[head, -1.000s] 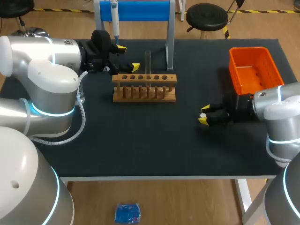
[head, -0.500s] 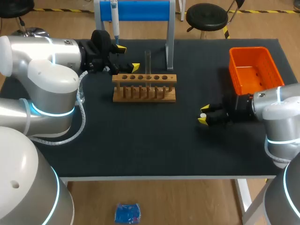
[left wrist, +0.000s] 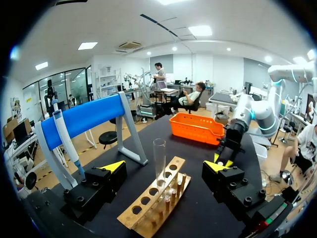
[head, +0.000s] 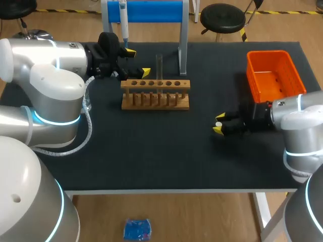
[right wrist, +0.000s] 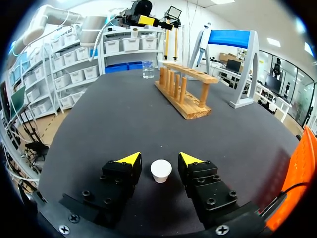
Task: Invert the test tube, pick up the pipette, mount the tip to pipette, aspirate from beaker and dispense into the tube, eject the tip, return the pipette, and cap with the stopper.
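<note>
A clear glass test tube (head: 159, 65) stands upright in the slatted wooden rack (head: 155, 94). The left claw (head: 138, 62) gapes wide beside the rack's left end. Well right of the rack, the right claw (right wrist: 160, 158) is parted around a round white stopper (right wrist: 161, 171) on the matte black table (head: 151, 151), touching neither side.

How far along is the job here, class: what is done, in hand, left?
Done: the test tube stands mouth up in the rack, the pipette hangs on its stand. In hand: the right gripper is open around the stopper on the table. Left: gripping it and capping the tube. Filling cannot be told.
</note>
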{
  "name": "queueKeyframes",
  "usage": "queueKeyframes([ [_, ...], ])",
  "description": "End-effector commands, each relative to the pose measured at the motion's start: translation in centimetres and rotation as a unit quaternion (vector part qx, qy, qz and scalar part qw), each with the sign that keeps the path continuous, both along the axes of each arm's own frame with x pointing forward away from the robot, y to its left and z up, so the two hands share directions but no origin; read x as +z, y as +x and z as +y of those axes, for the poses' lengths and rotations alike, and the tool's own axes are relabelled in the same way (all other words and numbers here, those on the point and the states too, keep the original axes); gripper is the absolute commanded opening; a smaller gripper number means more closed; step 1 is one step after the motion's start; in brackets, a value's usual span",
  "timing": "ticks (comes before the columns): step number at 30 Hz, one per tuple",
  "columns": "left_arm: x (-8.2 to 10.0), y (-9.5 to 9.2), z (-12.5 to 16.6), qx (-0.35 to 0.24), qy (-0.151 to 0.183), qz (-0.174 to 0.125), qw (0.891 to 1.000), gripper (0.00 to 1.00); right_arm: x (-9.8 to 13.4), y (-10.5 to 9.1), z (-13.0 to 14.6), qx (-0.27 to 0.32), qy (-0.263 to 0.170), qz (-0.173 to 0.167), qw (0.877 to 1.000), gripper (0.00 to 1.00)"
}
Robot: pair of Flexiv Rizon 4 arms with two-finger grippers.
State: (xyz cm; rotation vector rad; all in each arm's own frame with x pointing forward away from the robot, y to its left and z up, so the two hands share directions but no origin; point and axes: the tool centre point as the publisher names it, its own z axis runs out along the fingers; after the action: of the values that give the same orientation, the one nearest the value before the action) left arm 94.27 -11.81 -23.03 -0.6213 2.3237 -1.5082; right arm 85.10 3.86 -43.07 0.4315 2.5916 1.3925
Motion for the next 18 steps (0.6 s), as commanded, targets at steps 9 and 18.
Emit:
queueKeyframes([
  [9, -0.20, -0.05, 0.01, 0.001, -0.003, -0.003, 1.000, 1.00, -0.13, -0.21, -0.27, -0.005, -0.001, -0.005, 1.000, 0.45],
  [18, -0.20, -0.05, 0.01, 0.001, -0.003, -0.003, 1.000, 1.00, -0.27, -0.26, -0.16, -0.003, -0.006, -0.011, 1.000, 0.00],
])
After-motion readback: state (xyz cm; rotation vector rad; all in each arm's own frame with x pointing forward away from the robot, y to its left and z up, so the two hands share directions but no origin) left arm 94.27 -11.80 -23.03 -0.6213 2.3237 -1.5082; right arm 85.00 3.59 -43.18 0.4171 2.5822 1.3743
